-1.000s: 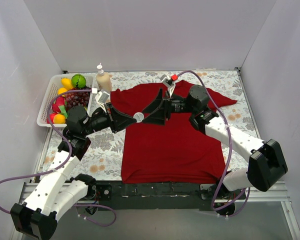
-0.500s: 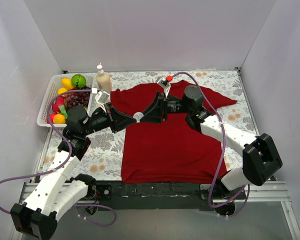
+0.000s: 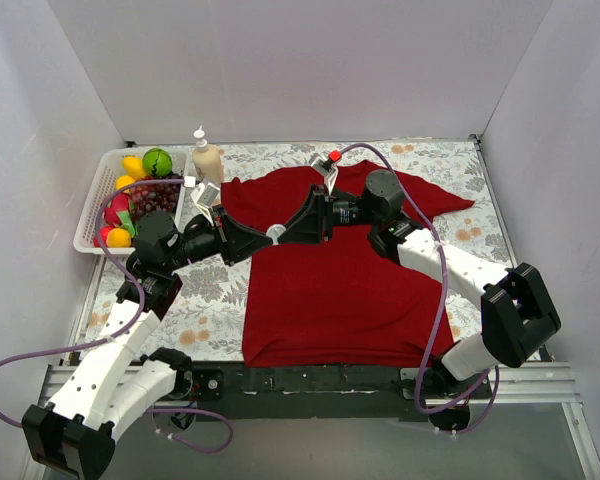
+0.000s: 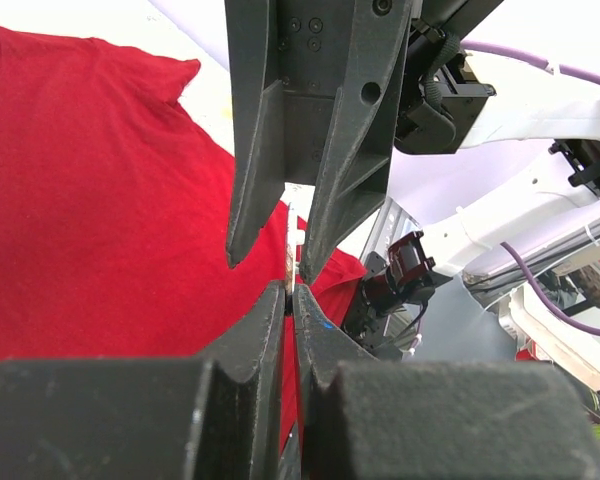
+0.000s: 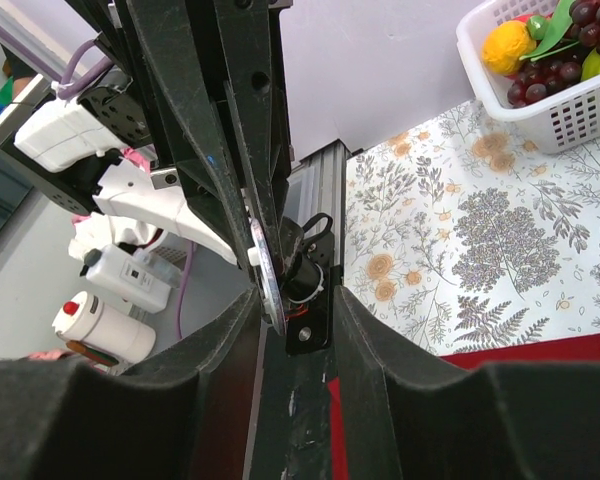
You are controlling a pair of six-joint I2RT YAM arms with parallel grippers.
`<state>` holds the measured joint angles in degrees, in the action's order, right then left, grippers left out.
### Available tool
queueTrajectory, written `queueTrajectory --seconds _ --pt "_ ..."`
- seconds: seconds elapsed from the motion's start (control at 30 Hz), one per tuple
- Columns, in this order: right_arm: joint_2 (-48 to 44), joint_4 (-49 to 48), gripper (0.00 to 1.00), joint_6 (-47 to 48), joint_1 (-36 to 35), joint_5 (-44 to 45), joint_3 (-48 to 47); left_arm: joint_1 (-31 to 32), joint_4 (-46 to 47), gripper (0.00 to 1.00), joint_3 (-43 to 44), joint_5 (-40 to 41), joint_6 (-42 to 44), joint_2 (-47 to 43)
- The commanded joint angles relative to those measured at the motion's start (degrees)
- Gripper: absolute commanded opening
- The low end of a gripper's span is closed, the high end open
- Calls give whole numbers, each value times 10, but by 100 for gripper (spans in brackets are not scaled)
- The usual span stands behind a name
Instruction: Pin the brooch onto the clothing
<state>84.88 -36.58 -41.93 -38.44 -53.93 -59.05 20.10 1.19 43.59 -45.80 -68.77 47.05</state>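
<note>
The brooch [image 3: 277, 233], a small silvery-white disc, is held above the left chest of the dark red T-shirt [image 3: 340, 285]. My left gripper [image 3: 271, 236] is shut on the brooch; in the left wrist view the disc shows edge-on [image 4: 289, 235] just past the pinched fingertips [image 4: 276, 300]. My right gripper [image 3: 285, 235] is open, its two fingers reaching in from the right on either side of the brooch. In the right wrist view the disc [image 5: 268, 275] stands close to the left finger [image 5: 215, 340]; I cannot tell if they touch. The shirt also shows in the left wrist view [image 4: 90, 200].
A white basket [image 3: 88, 222] of toy fruit stands at the back left, also in the right wrist view [image 5: 570, 112]. A lotion bottle [image 3: 207, 158] stands beside it. A floral cloth [image 3: 210, 295] covers the table. White walls enclose three sides.
My right gripper has partly closed, and its open fingers now sit around the brooch. The left gripper has held still with the brooch.
</note>
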Motion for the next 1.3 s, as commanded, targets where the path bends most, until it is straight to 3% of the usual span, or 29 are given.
queueTrajectory --seconds 0.0,0.2,0.27,0.3,0.6,1.0,1.27 --pt "4 -26 42 -1 -2 2 -29 0 -1 0 -2 -14 9 0" --pt "9 -31 41 -6 -2 -1 -35 1 -1 0 0 -17 11 2" --pt "13 -35 31 -10 -2 -3 -36 0 -2 0 1 -20 12 1" --pt "13 -34 20 -10 -2 -3 -36 0 -2 0 1 -19 11 1" --pt "13 65 1 63 -5 1 -65 1 -8 0 27 -29 27 15" --pt "55 391 1 189 -19 127 -180 6 -54 0 97 -51 58 46" --pt "77 452 1 214 -27 163 -214 34 -55 0 127 -46 57 56"
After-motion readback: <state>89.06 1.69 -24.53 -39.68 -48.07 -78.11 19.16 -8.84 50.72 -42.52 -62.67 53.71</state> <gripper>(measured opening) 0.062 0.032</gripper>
